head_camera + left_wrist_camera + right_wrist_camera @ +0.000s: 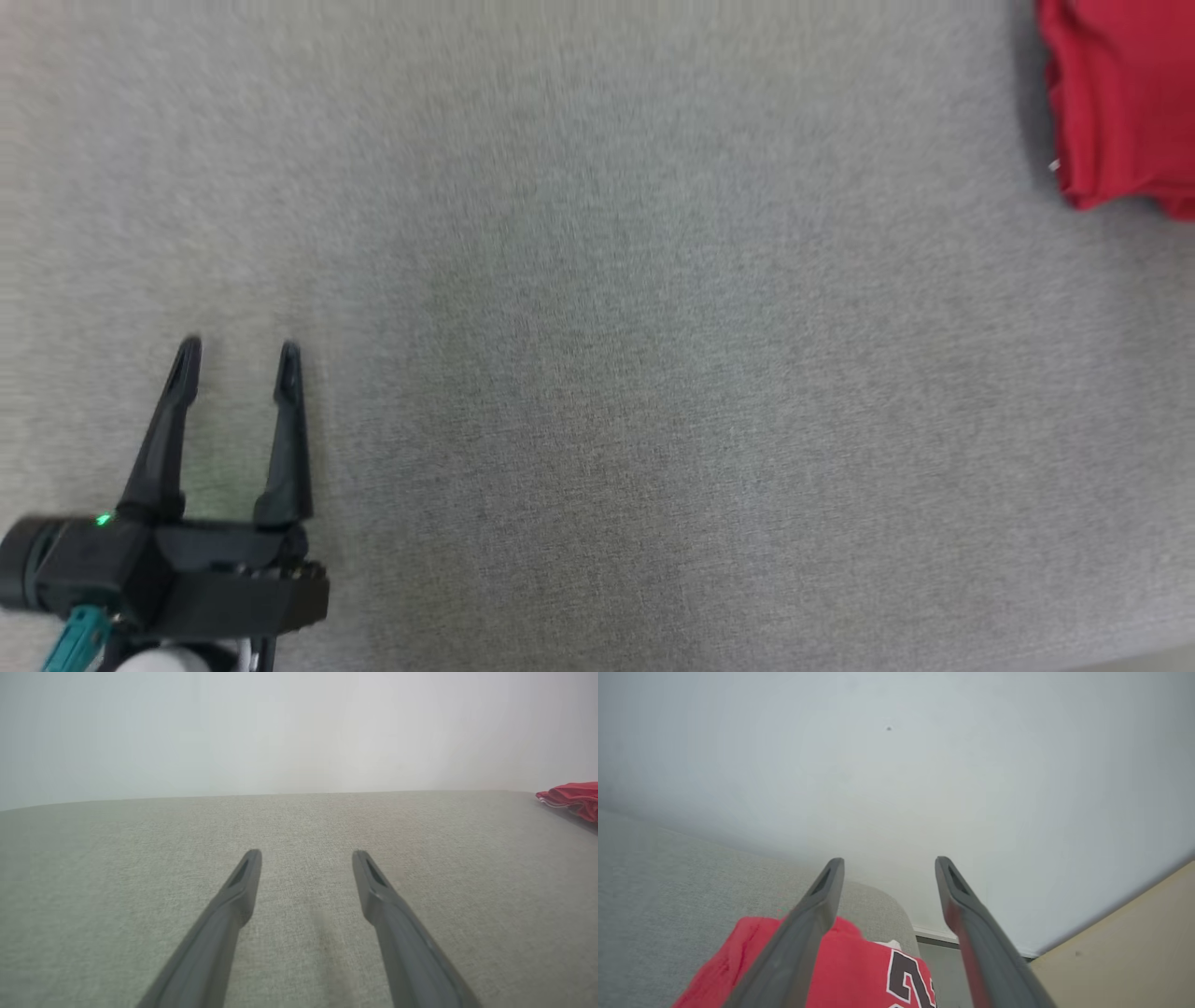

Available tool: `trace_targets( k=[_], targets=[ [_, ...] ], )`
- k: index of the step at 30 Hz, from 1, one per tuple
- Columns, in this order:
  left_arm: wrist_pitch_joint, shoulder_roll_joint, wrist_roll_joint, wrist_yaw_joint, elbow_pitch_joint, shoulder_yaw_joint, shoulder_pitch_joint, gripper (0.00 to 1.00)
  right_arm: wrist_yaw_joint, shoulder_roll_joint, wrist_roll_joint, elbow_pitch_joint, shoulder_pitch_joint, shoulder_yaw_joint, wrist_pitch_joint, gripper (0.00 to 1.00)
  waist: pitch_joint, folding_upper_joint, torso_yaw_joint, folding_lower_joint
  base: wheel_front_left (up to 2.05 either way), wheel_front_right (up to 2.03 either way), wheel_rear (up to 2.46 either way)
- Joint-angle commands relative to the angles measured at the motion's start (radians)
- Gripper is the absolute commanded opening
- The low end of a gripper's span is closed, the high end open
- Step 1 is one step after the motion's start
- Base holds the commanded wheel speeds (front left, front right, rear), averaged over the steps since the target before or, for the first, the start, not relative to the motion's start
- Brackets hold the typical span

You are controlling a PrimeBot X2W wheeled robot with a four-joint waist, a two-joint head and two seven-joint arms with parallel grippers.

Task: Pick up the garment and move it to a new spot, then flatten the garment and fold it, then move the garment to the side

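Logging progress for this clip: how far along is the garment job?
Looks nearly done: the red garment lies bundled at the right edge of the grey surface. Nothing is in hand: the right gripper stands open over it, the left gripper open, well apart. Little seems left.

the head view is softly, evenly lit but smeared sideways by motion blur across the grey fabric surface [597, 327] and the red garment [1120, 103] at the upper right, which casts a narrow dark shadow along its left edge; the left gripper [238, 359] at the lower left looks crisper, with a small green light [103, 520] glowing at its base. the left wrist view has a washed-out, hazy wall [280, 728] across the top, and the fingers [224, 933] soften toward the bottom edge. the right wrist view is bright and milky, with the right gripper [888, 860] and the garment blurred near the bottom.
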Motion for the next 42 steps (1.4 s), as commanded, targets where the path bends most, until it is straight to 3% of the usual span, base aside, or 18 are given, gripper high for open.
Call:
trace_targets(
  k=[1, 8, 17, 31, 35, 42],
  targets=[
    [0.0, -0.002, -0.005, 0.003, 0.007, 0.009, 0.022, 1.0, -0.003, 0.018, 0.008, -0.008, 0.029, -0.003, -0.009, 1.0, -0.093, 0.0, 0.015, 0.0001, 0.0, 0.0, 0.0],
    [-0.001, -0.011, -0.032, 0.01, 0.048, 0.069, 0.111, 1.0, -0.003, 0.123, 0.021, -0.114, 0.19, -0.054, -0.032, 1.0, -0.251, 0.0, 0.038, 0.0001, 0.0, 0.0, 0.0],
    [0.0, -0.019, -0.049, 0.006, 0.116, 0.105, 0.192, 1.0, -0.003, 0.226, -0.039, -0.333, 0.582, -0.278, -0.033, 1.0, -0.401, 0.0, 0.104, 0.0001, 0.0, 0.0, 0.0],
    [0.0, -0.032, -0.051, -0.005, 0.211, 0.107, 0.236, 1.0, -0.003, 0.473, -0.145, -0.611, 1.095, -0.511, -0.03, 1.0, -0.518, 0.0, 0.153, 0.0001, 0.0, 0.0, 0.0],
    [0.0, -0.036, -0.048, -0.01, 0.229, 0.094, 0.217, 1.0, -0.003, 0.541, -0.161, -0.661, 1.15, -0.548, -0.03, 1.0, -0.529, 0.0, 0.162, 0.0001, 0.0, 0.0, 0.0],
    [0.0, -0.03, -0.039, -0.013, 0.264, 0.07, 0.187, 1.0, -0.003, 0.607, -0.2, -0.68, 1.201, -0.563, -0.031, 1.0, -0.54, 0.0, 0.168, 0.0001, 0.0, 0.0, 0.0]
  ],
)
